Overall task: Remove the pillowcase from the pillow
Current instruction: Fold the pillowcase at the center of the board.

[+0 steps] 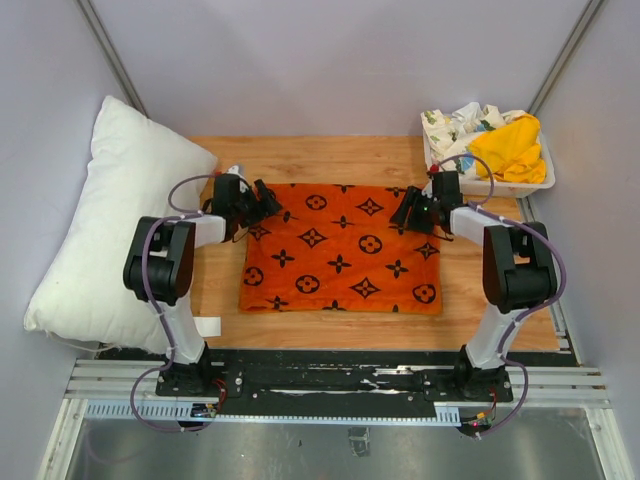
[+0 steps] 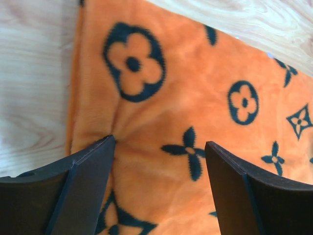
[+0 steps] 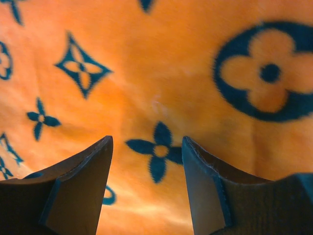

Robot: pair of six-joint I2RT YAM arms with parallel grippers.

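A: Status?
B: Plump, plain white pillow (image 1: 110, 220) sits bare at 9 o'clock. Plush orange pillowcase with black monogram print (image 1: 340, 250) lies flat and limp at the centre of the wooden bench (image 1: 330, 155). Removal looks complete.
A: Fingers?
B: Left fingers (image 2: 90, 171) and right fingers (image 3: 83, 171) are spread, empty, over its 11 and 1 o'clock corners.

You had bright, even light in the overhead view, with shadows soft and faint. Both wrist views were soft on the pillowcase (image 2: 195, 73), but the dark fingers (image 3: 78, 191) fairly crisp close up.
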